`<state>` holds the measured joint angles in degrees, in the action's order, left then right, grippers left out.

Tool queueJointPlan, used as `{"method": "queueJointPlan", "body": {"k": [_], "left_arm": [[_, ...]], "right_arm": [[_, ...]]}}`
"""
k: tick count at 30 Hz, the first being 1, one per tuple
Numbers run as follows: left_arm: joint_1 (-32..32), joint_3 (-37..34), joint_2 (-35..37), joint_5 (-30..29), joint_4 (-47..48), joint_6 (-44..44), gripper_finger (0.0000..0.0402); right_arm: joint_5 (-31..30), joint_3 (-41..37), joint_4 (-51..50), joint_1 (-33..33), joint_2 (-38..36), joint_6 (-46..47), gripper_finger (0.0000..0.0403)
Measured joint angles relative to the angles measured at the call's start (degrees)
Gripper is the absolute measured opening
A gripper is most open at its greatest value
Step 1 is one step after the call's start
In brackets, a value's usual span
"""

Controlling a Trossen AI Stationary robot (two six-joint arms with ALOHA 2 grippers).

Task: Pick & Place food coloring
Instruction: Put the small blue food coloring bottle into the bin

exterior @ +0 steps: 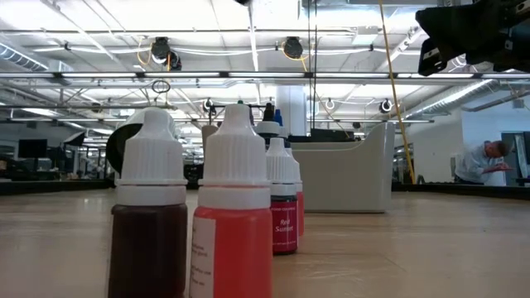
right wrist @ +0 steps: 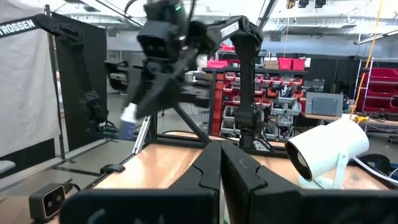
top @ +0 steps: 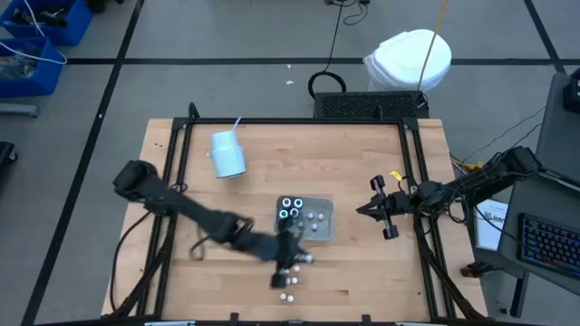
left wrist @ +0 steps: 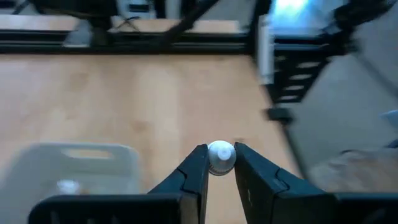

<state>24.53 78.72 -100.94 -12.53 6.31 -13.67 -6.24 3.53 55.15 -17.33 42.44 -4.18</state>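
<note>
We see a small round white-capped food coloring bottle [left wrist: 221, 157] pinched between the left gripper [left wrist: 220, 163]'s dark fingers above the wooden table [top: 362, 272], beside the clear square tray [top: 319, 217]. The right gripper [top: 364, 209] hangs apart, fingers together.

floor [top: 227, 36]: grey, dark lines | ceiling lights [exterior: 99, 41]: on

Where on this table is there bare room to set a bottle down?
Bare wood lies between the cup and the tray, and along the table's near right edge. It is crowded around the tray and the loose bottles beside the left pincer.
</note>
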Motion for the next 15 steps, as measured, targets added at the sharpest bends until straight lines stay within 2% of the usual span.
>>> {"method": "queueJointPlan", "body": {"k": [5,9,11,15], "left_arm": [[-7.6,9.6,-5.8,-0.3,7.0,6.9,0.0071],[-11.3,11.9,-9.7,-2.0,7.3,8.8,0.0071],[-12.4,11.9,-11.4,-4.2,7.7,6.8,0.0071],[-12.8,11.9,-14.4,-12.2,9.4,2.4,0.0071]], "right_arm": [[0.0,0.0,-0.3,0.0,0.0,-1.1,0.0],[0.0,0.0,-1.0,0.0,0.0,-1.3,0.0],[0.0,0.0,-1.0,0.0,0.0,-2.4,0.0],[0.0,0.0,-0.6,0.0,0.0,-2.6,0.0]]}}
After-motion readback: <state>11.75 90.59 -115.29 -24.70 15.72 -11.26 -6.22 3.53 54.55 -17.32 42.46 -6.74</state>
